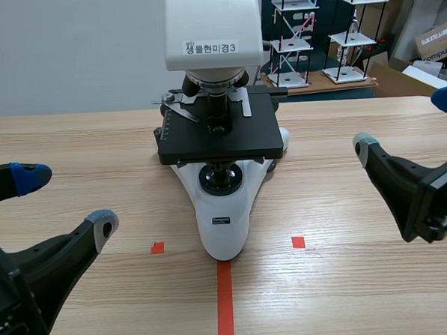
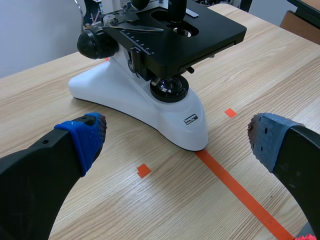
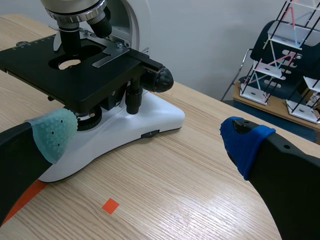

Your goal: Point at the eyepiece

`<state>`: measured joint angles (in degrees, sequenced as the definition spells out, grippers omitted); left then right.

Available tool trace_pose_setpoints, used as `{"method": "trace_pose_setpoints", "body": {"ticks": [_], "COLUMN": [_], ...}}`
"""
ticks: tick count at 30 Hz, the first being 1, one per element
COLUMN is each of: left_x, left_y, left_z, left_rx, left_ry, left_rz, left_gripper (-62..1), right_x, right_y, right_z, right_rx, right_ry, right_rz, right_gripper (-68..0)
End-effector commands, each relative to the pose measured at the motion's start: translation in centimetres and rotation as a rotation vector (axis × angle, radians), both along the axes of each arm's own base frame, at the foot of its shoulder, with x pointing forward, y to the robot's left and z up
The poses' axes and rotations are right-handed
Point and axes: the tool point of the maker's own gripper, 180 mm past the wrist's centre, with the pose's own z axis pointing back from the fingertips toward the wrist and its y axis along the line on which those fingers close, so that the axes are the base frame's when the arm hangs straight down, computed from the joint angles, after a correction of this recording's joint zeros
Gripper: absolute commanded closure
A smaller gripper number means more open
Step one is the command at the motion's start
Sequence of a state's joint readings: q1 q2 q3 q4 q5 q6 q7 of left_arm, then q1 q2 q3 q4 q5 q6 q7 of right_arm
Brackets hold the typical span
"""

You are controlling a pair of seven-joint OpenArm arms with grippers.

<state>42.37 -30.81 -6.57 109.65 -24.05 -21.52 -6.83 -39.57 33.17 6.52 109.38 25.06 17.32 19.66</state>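
In the scene view, a white-bodied microscope with a flat black stage stands at centre frame on the pale wooden table. Its head runs off the top edge, so the eyepiece cannot be seen. The left gripper sits at lower left with its fingers spread wide and holding nothing. The right gripper sits at mid right, equally released. Both are well apart from the microscope. White wire racks stand at upper right.

In the left wrist view, the left gripper gapes and the microscope stands just ahead of it.

In the right wrist view, the right gripper is splayed and the microscope stands ahead, nearer the grey-green pad.
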Motion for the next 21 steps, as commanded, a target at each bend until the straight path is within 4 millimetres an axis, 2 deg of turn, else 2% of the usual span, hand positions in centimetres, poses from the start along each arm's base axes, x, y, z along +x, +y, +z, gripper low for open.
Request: {"method": "trace_pose_setpoints", "body": {"ticks": [1,21], "left_x": [0.01,0.01], "left_y": [-0.09,-0.09], "left_z": [0.58,0.58], "left_rx": [-0.015,-0.015], "left_ry": [-0.015,-0.015], "left_rz": [0.001,0.001], "left_gripper": [-59.6,-59.6], "right_x": [0.21,0.51], "right_y": [-0.01,-0.35], "right_z": [1.15,1.40], "right_rx": [0.009,0.004], "right_ry": [-0.039,-0.052], "right_rz": [0.004,-0.017], "right_gripper": [-63.6,-63.5]}}
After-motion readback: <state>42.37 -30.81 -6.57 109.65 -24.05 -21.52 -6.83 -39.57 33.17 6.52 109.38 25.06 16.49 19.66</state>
